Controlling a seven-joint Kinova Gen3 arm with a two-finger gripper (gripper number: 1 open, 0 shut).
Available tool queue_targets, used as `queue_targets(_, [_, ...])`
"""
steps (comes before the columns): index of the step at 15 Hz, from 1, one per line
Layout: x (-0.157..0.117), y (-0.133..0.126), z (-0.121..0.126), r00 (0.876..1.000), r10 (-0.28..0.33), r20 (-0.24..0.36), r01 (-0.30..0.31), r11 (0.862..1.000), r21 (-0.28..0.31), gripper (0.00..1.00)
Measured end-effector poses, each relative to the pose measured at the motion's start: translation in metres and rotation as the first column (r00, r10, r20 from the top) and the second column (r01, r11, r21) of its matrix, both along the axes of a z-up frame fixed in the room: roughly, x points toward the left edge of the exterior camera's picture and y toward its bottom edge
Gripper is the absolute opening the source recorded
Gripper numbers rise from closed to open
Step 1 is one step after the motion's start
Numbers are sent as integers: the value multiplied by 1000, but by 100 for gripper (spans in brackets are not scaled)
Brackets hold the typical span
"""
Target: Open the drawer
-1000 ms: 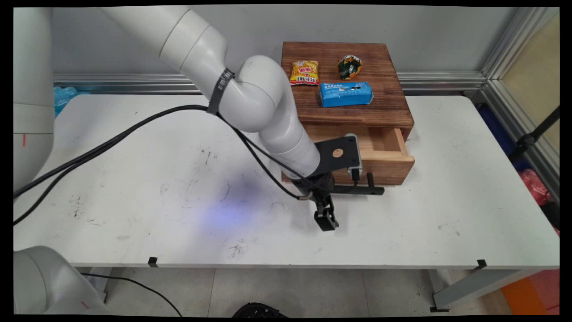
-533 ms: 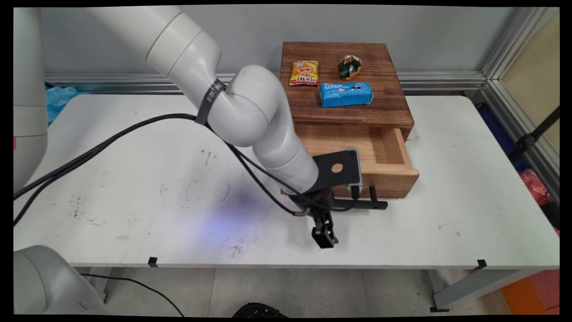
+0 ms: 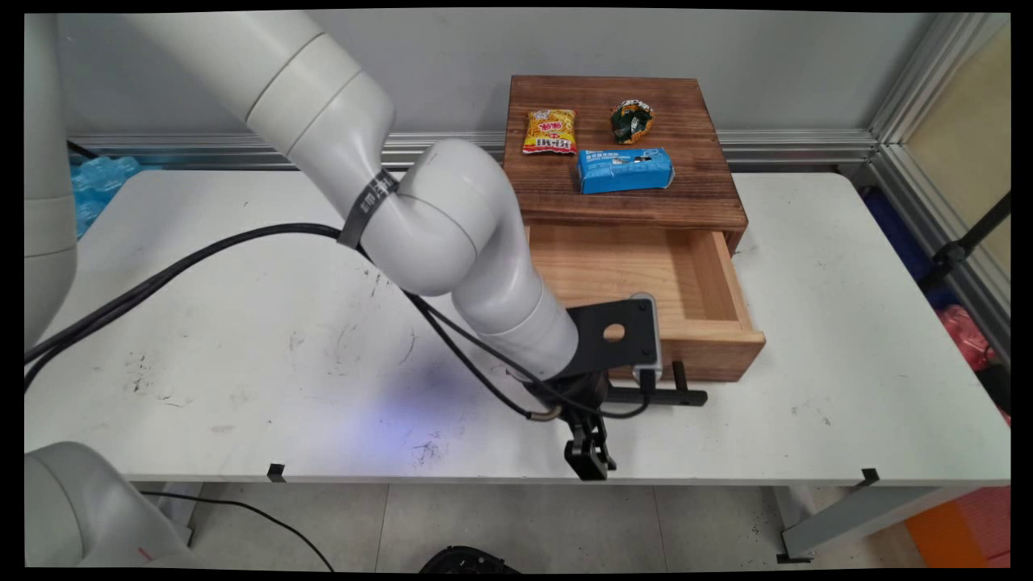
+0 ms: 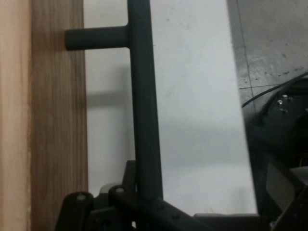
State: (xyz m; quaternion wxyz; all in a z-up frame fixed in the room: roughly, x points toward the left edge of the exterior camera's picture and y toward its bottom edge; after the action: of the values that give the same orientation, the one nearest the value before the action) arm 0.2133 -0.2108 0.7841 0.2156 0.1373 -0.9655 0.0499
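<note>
My gripper (image 3: 593,424) is shut on the left end of the black bar handle (image 3: 662,396) of a light wooden drawer (image 3: 714,355). The drawer stands pulled well out of a dark wooden cabinet (image 3: 629,206), and the part of its inside that shows is bare. In the hand view the handle (image 4: 144,120) runs straight up from between the gripper's linkage (image 4: 144,199), with the drawer front (image 4: 57,120) at the left. The hand sits low near the table's front edge.
On the cabinet top lie a yellow snack bag (image 3: 550,131), a crumpled green packet (image 3: 631,121) and a blue pack (image 3: 625,169). The white table (image 3: 242,323) stretches left of the cabinet. Black cables (image 3: 202,254) trail from the arm. The floor shows right of the table edge (image 4: 269,72).
The gripper has drawn the handle toward the table's near edge, and the drawer has slid further out of the cabinet. The packets on top have not moved.
</note>
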Motion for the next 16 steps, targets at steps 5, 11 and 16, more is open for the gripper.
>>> queue_targets(5, [-7,20,0,1000,-18,-5,18,1000,4,100])
queue_targets(11, [-13,38,1,1000,-29,-13,29,1000,9,100])
queue_targets(16, [-16,49,2,999,-32,-22,33,999,15,100])
